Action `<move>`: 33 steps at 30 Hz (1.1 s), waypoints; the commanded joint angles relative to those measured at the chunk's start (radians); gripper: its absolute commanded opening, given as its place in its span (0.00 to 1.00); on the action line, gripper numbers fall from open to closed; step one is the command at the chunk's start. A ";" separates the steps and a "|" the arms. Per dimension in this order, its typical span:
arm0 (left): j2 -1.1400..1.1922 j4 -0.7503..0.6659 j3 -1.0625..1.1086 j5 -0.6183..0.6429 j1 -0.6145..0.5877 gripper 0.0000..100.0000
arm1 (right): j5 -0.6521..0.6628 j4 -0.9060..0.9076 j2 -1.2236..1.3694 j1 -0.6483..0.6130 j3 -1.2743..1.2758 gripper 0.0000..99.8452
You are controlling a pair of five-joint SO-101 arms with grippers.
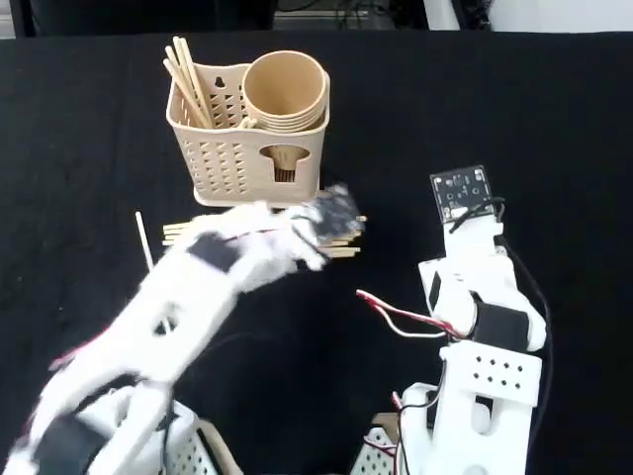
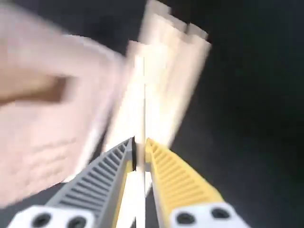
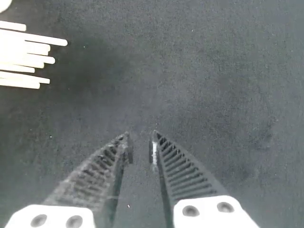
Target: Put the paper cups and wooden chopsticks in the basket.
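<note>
A beige slotted basket stands at the back of the black table, with stacked paper cups and several wooden chopsticks inside. More chopsticks lie in a pile just in front of it, seen also as chopsticks in the right wrist view. My left gripper is over that pile's right end. In the left wrist view the left gripper is shut on a thin chopstick, with the pile blurred behind. The right gripper hangs slightly open over bare cloth.
One stray chopstick lies alone left of the pile. The right arm stands at the right, its gripper pointing away from the front edge. Arm bases and cables crowd the near edge.
</note>
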 commanded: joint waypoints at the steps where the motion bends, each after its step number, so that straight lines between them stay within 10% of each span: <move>1: -0.370 -0.123 0.099 0.160 -0.079 0.03 | 0.005 -0.023 -0.004 -0.006 -0.005 0.08; 7: -0.858 -0.313 0.208 0.466 -0.271 0.03 | 0.005 -0.023 -0.004 -0.006 -0.005 0.08; 12: -0.941 -0.746 0.262 0.694 -0.440 0.03 | 0.006 -0.023 -0.004 -0.006 -0.005 0.08; 17: -0.764 -0.988 0.176 0.801 -0.501 0.03 | 0.006 -0.023 -0.004 -0.006 -0.005 0.08; 33: 0.192 -0.987 -0.337 0.945 -0.472 0.03 | 0.006 -0.052 0.001 -0.005 0.005 0.08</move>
